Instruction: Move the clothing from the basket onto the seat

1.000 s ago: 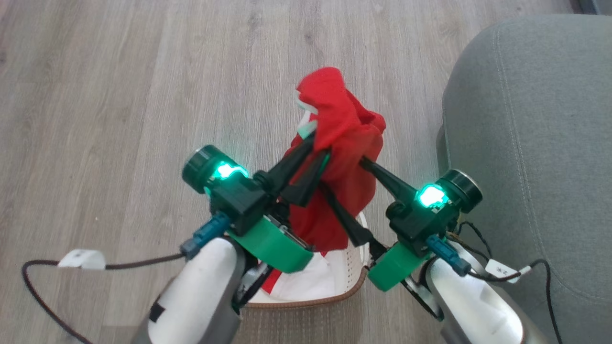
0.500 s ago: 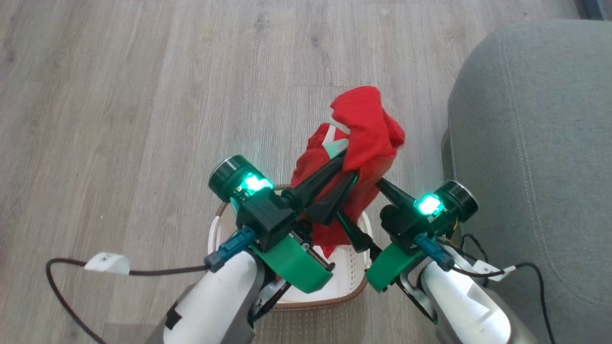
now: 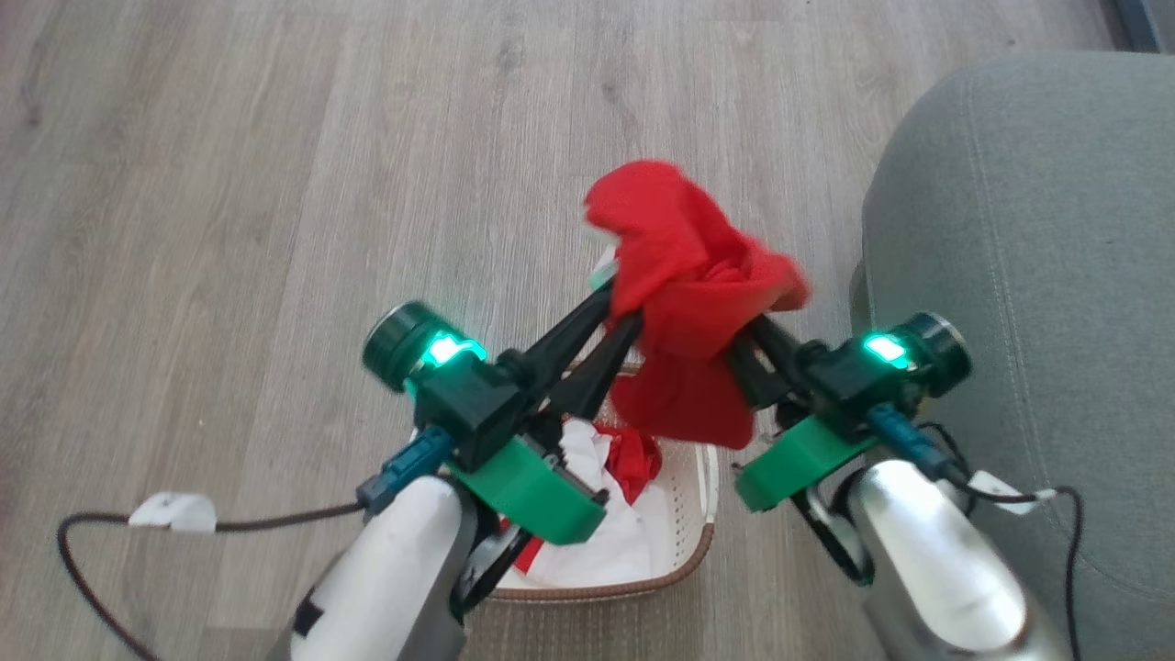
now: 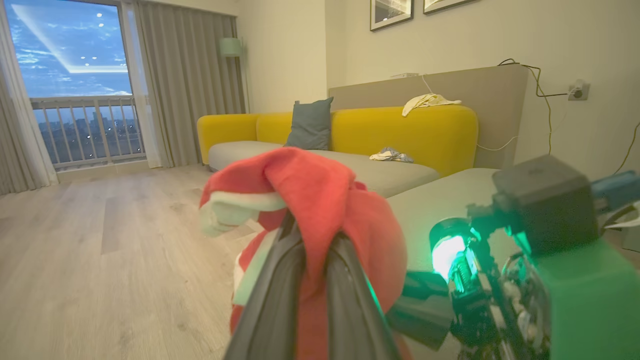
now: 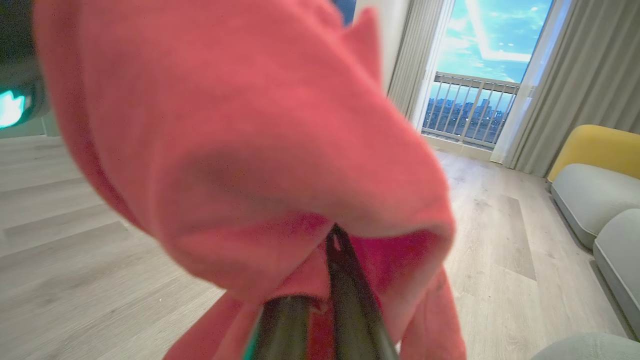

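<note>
You were partway through, by my reading: one red garment [image 3: 688, 303] hung lifted above the basket [image 3: 702, 542], near the seat [image 3: 1028, 229] on your right but not yet over it, and a heap of white and red clothing [image 3: 597, 514] lay in the basket waiting its turn. Your left gripper [image 3: 620, 312] was clenched on the garment's left side with cloth draped over its tips. Your right gripper [image 3: 748, 335] pinched the right side, its tips buried under the folds.

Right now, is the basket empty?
No, in the head view white and red clothing lies inside the basket.
</note>
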